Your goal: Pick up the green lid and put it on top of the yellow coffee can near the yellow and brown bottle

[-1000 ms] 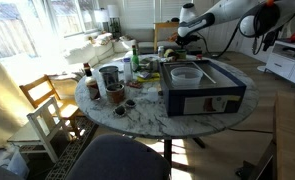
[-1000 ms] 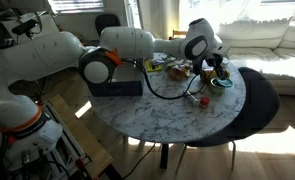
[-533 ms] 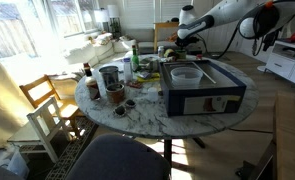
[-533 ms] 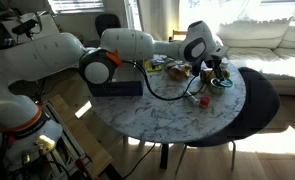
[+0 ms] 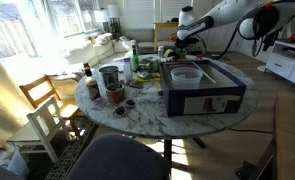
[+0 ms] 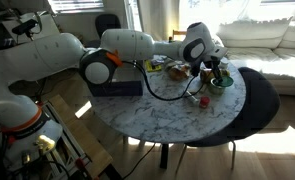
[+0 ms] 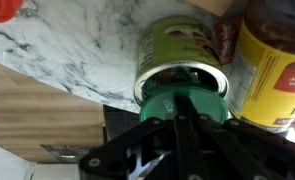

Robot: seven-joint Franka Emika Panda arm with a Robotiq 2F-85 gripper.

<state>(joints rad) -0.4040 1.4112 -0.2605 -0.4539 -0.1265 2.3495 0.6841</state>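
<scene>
Unmoved green lid (image 7: 183,104) near table (image 7: 82,60) edge

Sunlight pours through the tall windows (image 5: 27,25) onto a round white marble table (image 5: 137,127). A pale wooden slatted chair (image 5: 45,105) stands just beside the table's edge, and a dark upholstered chair (image 5: 112,160) is drawn up nearer me. A white cushioned sofa (image 6: 272,45) sits beyond, on light wooden floorboards (image 6: 257,160).

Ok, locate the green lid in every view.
Exterior view: too small to make out, under the gripper, upper centre-right.
Exterior view: visible beneath the gripper, right of centre.
Wrist view: green lid at centre, gripped, over the coffee can.
Shared landmark: the marble table.
</scene>
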